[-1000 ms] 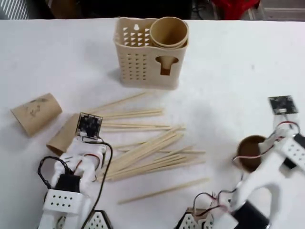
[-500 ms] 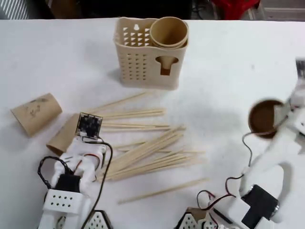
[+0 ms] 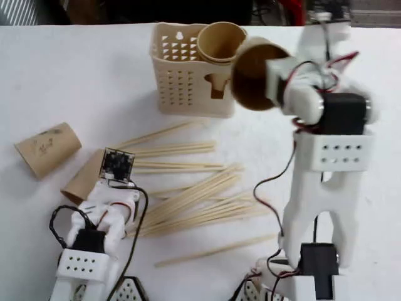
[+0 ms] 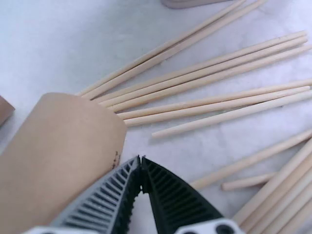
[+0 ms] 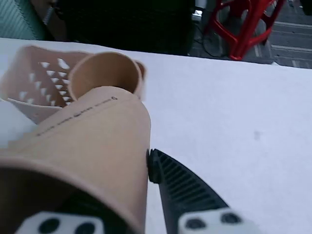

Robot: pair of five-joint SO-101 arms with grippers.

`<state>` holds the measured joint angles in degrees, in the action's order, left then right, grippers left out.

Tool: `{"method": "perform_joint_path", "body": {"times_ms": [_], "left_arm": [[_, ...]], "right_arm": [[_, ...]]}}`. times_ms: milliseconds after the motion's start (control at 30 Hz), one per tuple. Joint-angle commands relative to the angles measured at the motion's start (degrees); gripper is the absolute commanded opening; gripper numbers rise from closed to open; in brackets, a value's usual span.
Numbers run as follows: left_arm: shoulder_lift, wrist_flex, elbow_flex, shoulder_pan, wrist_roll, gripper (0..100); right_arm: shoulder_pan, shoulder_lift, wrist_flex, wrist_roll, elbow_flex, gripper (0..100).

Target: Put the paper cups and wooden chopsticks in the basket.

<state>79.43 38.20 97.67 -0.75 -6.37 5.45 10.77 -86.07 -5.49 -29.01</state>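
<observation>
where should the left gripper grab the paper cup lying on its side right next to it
Take the paper cup across its round wall, about mid-length, coming down from above with a jaw on either side. It lies on its side with chopsticks close at one end, so the top of the curve looks freest. The left gripper is shut beside it and would need to open first.

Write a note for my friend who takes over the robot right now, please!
Right gripper: shut on a paper cup, held tilted in the air next to the basket.
Left gripper: shut and empty, low over the table, beside a lying cup.
Done: a cup in the basket stands upright.
Left: put in the held cup, the lying cup by the left gripper, the other lying cup, and all the chopsticks scattered mid-table.
</observation>
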Motion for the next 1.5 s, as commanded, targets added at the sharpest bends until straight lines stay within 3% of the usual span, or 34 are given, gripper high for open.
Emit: {"method": "perform_joint_path", "body": {"times_ms": [0, 333, 700, 967, 1467], "left_arm": [[0.48, 0.35, -0.26, -0.40, 0.26, 3], [0.48, 0.35, -0.26, -0.40, 0.26, 3], [0.48, 0.35, -0.26, -0.40, 0.26, 3], [0.48, 0.35, -0.26, -0.40, 0.26, 3], [0.48, 0.35, -0.26, -0.40, 0.35, 3]], "right_arm": [[4.79, -1.19, 7.43, 4.31, -2.29, 1.6], [10.07, -12.18, 13.49, 5.27, -2.81, 1.6], [10.24, -12.35, 14.37, 5.27, -2.81, 1.6], [15.52, -12.70, 17.71, 5.10, -4.66, 1.6], [4.88, -12.97, 16.31, 4.84, -5.36, 1.6]]}}
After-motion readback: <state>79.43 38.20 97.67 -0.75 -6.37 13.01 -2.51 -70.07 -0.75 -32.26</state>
